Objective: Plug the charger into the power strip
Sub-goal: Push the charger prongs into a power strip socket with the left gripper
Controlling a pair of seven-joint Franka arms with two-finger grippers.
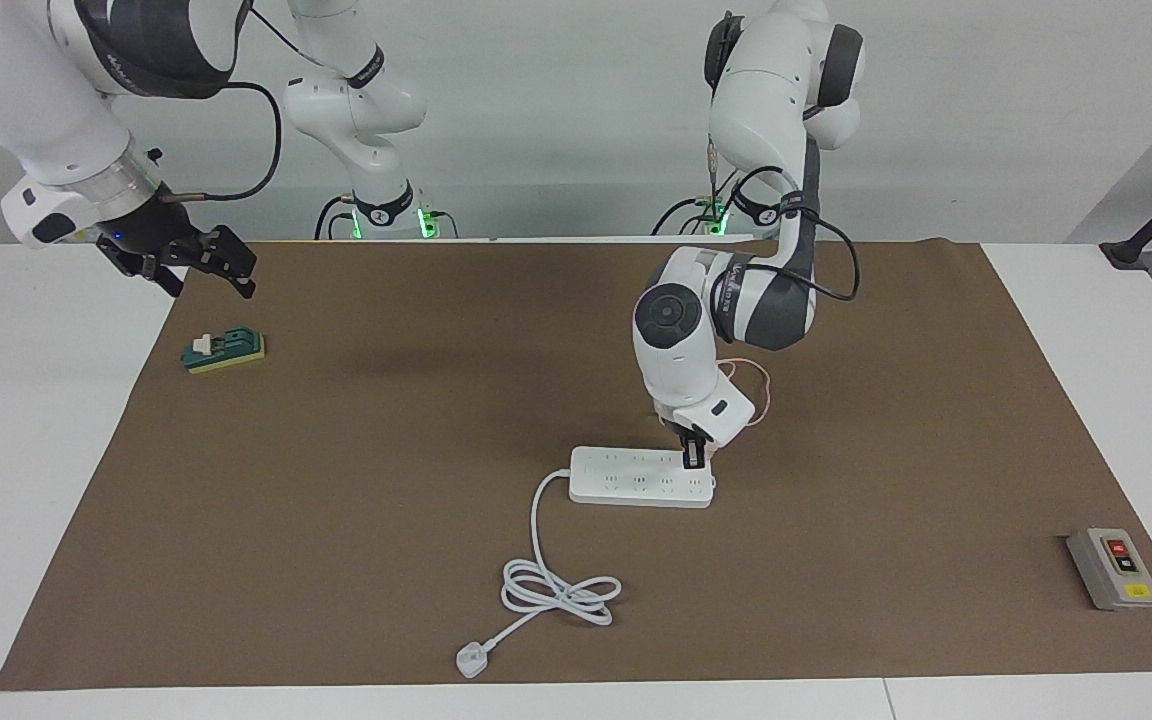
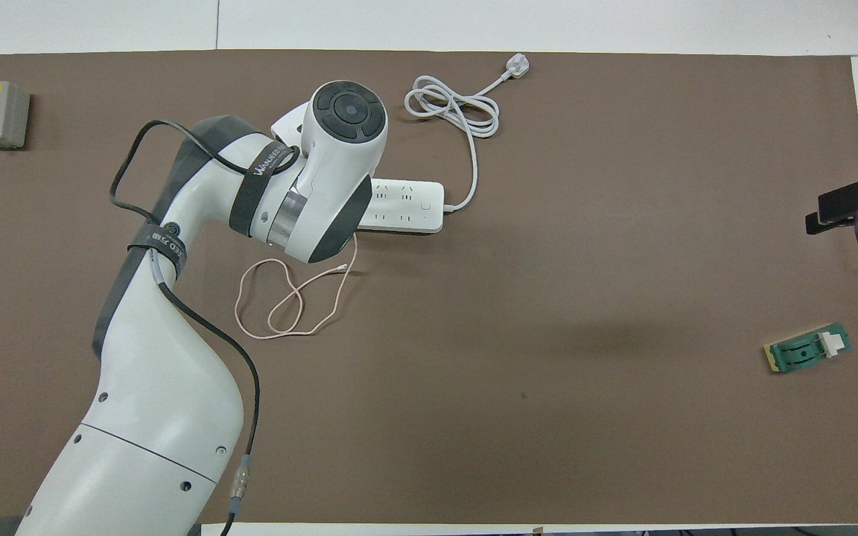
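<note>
Left tool (image 1: pixel 695 459) clamped tight on the charger (image 1: pixel 696 452), hovering right over the power strip (image 1: pixel 636 478) to line up its pins; right tool (image 1: pixel 198 262) waits wide open, empty, off near the table's edge.

Facing camera high across; overhead camera looks steeply down (both share the table (image 1: pixel 56 480)).

We note a white table (image 1: pixel 36 450), a brown mat (image 1: pixel 336 520) covering most of it, a plain pale grey wall (image 1: pixel 556 100) rising above the table's edge, even diffuse lighting throughout.
</note>
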